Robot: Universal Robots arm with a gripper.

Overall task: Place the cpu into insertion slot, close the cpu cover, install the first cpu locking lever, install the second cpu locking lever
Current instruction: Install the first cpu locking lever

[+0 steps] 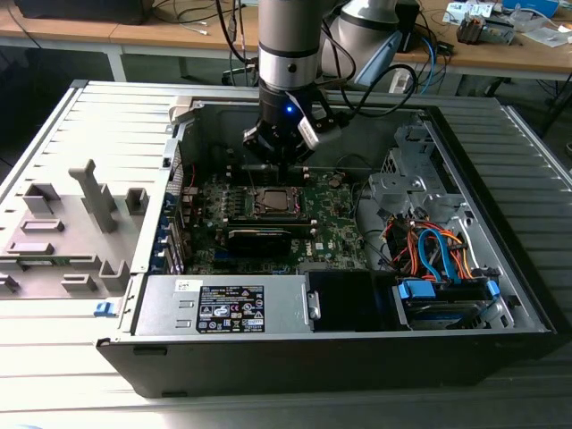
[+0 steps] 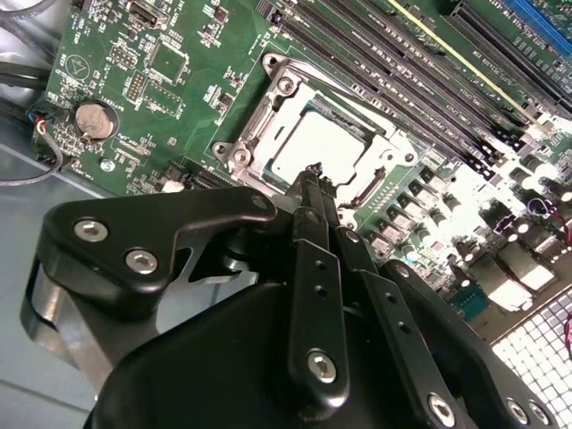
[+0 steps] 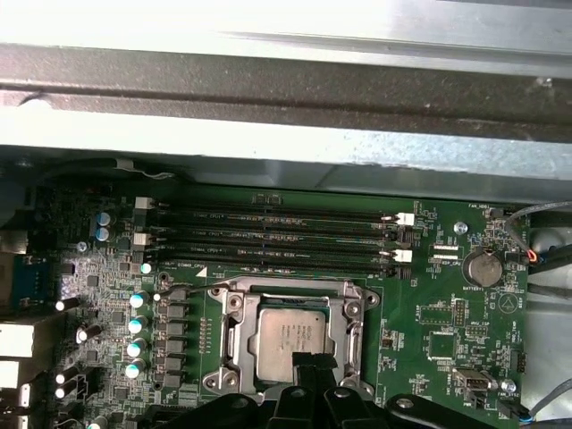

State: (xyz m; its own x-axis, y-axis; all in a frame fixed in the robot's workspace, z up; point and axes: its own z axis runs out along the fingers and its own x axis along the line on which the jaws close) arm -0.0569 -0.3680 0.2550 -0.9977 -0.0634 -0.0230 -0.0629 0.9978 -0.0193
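The cpu (image 3: 286, 335), a silvery square chip, lies flat in the insertion slot (image 3: 234, 302) on the green board. The cpu cover (image 3: 286, 293), a thin silver frame, lies down around the chip. A bent wire lever (image 2: 366, 188) runs along one side of the socket. My gripper (image 2: 312, 172) hangs just above the socket's edge with its black fingers pressed together and nothing between them. In the first wrist view the gripper (image 3: 313, 362) overlaps the chip's near edge. From the exterior view the gripper (image 1: 279, 168) sits right behind the cpu (image 1: 272, 202) inside the open computer case.
Black memory slots (image 3: 268, 232) run beside the socket, and a coin battery (image 3: 483, 266) sits near it. The case's metal wall (image 3: 286, 98) rises close behind. A power supply (image 1: 223, 308) and a drive cage with coloured cables (image 1: 438, 250) fill the case's front.
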